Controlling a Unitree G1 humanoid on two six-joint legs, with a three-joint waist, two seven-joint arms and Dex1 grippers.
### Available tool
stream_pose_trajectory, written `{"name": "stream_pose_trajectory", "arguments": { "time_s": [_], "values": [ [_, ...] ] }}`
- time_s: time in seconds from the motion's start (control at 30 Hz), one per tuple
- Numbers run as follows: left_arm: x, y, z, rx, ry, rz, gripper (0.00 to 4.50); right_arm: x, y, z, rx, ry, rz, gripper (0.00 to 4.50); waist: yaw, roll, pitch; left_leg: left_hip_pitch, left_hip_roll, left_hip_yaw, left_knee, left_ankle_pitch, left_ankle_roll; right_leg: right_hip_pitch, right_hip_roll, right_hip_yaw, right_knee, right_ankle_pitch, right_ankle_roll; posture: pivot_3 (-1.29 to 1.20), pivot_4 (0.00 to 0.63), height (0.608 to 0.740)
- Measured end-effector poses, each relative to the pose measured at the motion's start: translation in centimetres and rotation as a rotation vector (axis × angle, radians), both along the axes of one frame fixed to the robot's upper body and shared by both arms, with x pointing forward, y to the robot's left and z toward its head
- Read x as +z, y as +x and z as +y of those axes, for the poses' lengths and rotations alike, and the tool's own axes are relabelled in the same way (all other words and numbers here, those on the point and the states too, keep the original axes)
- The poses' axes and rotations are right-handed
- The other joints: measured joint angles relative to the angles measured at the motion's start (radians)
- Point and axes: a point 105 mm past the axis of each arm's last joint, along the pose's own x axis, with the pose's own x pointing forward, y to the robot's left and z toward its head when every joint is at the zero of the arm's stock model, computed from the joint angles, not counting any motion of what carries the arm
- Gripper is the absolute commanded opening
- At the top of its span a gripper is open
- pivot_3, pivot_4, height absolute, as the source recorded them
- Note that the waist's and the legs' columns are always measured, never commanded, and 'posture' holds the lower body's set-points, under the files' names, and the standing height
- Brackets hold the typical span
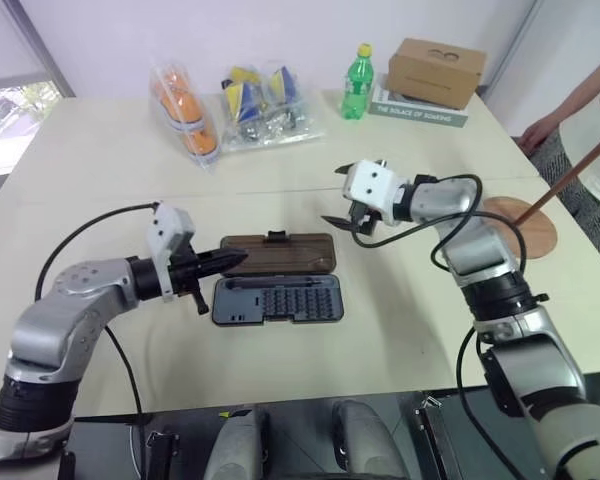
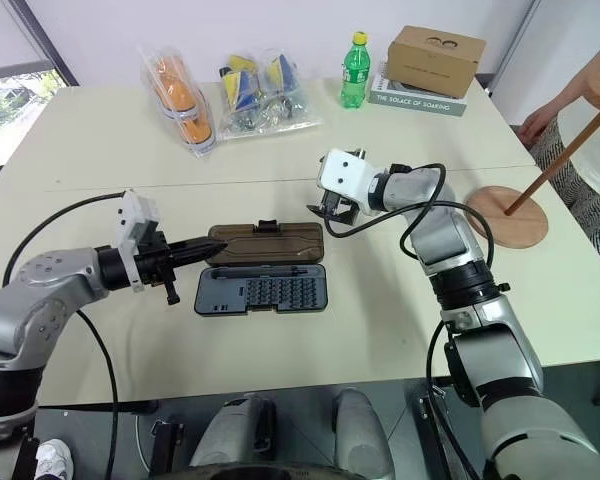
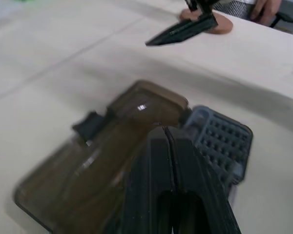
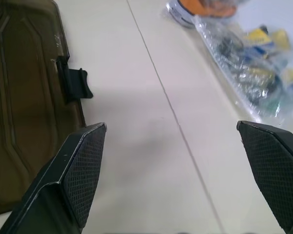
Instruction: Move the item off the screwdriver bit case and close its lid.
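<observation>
The stand is already off the case and rests on the surface far to my right, well apart from it. What's left is the lid, lying flat open behind the bit tray. My right hand hangs released, fingers spread wide, near the lid's right end. My left hand is clenched empty, its tip at the lid's left end.

Wide cream-white rectangular table with a thin seam across its top, set against a plain pale wall. Bright daylit window at the far left corner.
</observation>
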Motion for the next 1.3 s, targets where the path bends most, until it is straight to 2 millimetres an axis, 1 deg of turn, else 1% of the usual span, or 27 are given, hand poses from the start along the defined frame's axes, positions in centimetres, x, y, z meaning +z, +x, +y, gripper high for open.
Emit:
{"name": "stream_pose_trajectory", "arguments": {
  "time_s": [0.03,0.1,0.2,0.3,0.37,0.43,0.57,0.73,0.83,1.0,1.13,1.2,1.3],
  "values": [
    [-0.7,-0.2,0.0,-0.003,0.007,0.023,0.0,0.2,-0.1,0.3,-0.004,0.02,-0.001,4.46,0.0,0.0,0.0,0.0,0.0,0.0,0.0,0.0,0.0,0.0,0.0,0.0,0.0,0.0,0.0,0.0,0.15,0.74],
    [-1.7,-0.4,-0.1,-0.011,0.012,0.05,0.0,0.8,-0.1,0.3,-0.026,0.047,-0.012,4.46,0.0,0.0,0.0,0.0,-0.001,0.0,0.0,0.0,0.0,0.0,0.0,0.0,0.0,0.0,0.0,0.0,0.15,0.74],
    [-2.6,-0.6,-0.1,-0.007,0.01,0.076,0.0,1.2,0.0,0.2,-0.05,0.071,-0.018,4.46,0.001,0.0,0.0,0.0,-0.001,0.0,0.0,0.0,0.0,0.0,0.0,0.0,0.0,0.0,0.0,0.0,0.15,0.74],
    [-3.7,-1.1,-0.3,-0.025,0.025,0.096,0.0,1.1,0.2,0.0,-0.071,0.079,-0.009,4.46,0.001,0.0,0.0,0.0,-0.001,0.0,0.0,0.0,0.0,0.0,0.0,0.0,0.0,0.0,0.0,0.0,0.15,0.74],
    [-4.7,-1.4,-0.2,-0.032,0.04,0.116,0.0,0.8,0.3,0.2,-0.085,0.102,0.024,4.46,0.0,0.0,0.0,0.0,-0.001,0.0,0.0,0.0,0.0,0.0,0.0,0.0,0.0,0.0,0.0,0.0,0.15,0.74],
    [-5.4,-1.5,-0.2,-0.032,0.056,0.129,0.0,0.0,0.4,0.4,-0.105,0.134,0.094,4.46,-0.001,0.0,0.0,0.0,-0.001,0.0,0.0,0.0,0.0,0.0,0.001,0.0,0.0,0.0,0.0,0.0,0.15,0.74],
    [-6.0,-1.5,-0.1,-0.04,0.083,0.118,0.0,-1.1,0.6,0.0,-0.129,0.128,0.194,4.46,0.0,0.0,0.0,0.0,-0.001,0.0,0.0,0.0,0.0,0.0,0.001,0.0,0.0,0.0,0.0,0.0,0.15,0.74],
    [-6.2,-1.2,0.1,-0.031,0.092,0.094,0.0,-2.1,-0.1,0.3,-0.033,0.003,0.257,4.46,0.0,0.0,0.0,0.0,-0.001,0.0,0.0,0.0,0.0,0.0,0.0,0.0,0.0,0.0,0.0,0.0,0.15,0.74],
    [-6.2,-1.2,0.2,-0.029,0.101,0.082,0.0,-2.6,-0.1,0.3,0.008,-0.042,0.299,4.46,-0.001,0.0,0.0,0.0,-0.001,0.0,0.0,0.0,0.0,0.0,0.0,0.0,0.0,0.0,0.0,0.0,0.15,0.74],
    [-6.4,-1.3,0.2,-0.025,0.097,0.072,0.0,-2.7,1.2,0.3,0.033,-0.054,0.361,4.46,-0.003,0.0,0.0,0.0,-0.001,0.001,0.0,0.0,0.0,0.0,0.001,0.0,0.0,0.0,0.0,0.0,0.15,0.74],
    [-6.4,-1.4,0.1,-0.022,0.094,0.067,0.0,-3.3,2.0,1.4,0.047,-0.034,0.403,4.46,-0.004,0.0,0.0,0.0,0.0,0.001,0.0,0.0,0.0,0.0,0.001,0.0,0.0,0.0,0.0,0.0,0.15,0.74],
    [-6.5,-1.4,0.1,-0.02,0.093,0.067,0.0,-3.9,2.3,2.0,0.049,-0.025,0.431,4.46,-0.004,0.0,0.0,0.0,0.0,0.001,0.0,0.0,0.0,0.0,0.001,0.0,0.0,0.0,0.0,0.0,0.15,0.74],
    [-6.5,-1.5,0.1,-0.015,0.092,0.069,0.0,-4.7,2.4,2.3,0.047,-0.019,0.463,4.46,-0.003,0.0,0.0,0.0,0.0,0.001,0.0,0.0,0.0,0.0,0.0,0.0,0.0,0.0,0.0,0.0,0.15,0.74]
  ]
}}
